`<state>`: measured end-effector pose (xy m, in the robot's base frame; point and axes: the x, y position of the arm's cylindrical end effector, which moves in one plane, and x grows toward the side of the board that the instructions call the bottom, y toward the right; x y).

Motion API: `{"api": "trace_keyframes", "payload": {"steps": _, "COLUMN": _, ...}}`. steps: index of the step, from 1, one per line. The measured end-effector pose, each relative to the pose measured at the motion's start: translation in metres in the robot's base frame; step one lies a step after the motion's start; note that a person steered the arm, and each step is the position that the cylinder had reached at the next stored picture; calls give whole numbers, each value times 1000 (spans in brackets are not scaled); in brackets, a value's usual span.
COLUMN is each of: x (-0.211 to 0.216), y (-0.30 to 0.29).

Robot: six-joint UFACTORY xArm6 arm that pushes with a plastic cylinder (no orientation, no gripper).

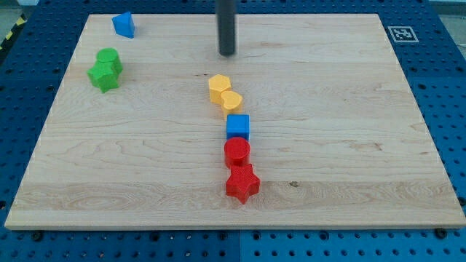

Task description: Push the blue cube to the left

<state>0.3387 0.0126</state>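
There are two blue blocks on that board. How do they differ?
The blue cube sits mid-board, squeezed between a yellow block and a red cylinder; the blue block near the view's top left stands alone. The cube looks square; the other looks irregular, pointed. Both share the colour.

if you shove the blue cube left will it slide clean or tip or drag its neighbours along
The blue cube is squat and flat-faced, so it will probably slide rather than tip or roll. It touches the red cylinder and sits close to the yellow block, so they may get nudged. My tip is well above it in the view.
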Motion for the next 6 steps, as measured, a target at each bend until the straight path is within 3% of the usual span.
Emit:
{"api": "trace_keyframes", "payload": {"steps": 1, "x": 87, "y": 49}}
{"api": "trace_keyframes", "payload": {"steps": 2, "x": 132, "y": 68}}
{"api": "trace_keyframes", "payload": {"steps": 4, "x": 149, "y": 50}}
{"api": "trace_keyframes", "payload": {"steps": 6, "x": 151, "y": -17}}
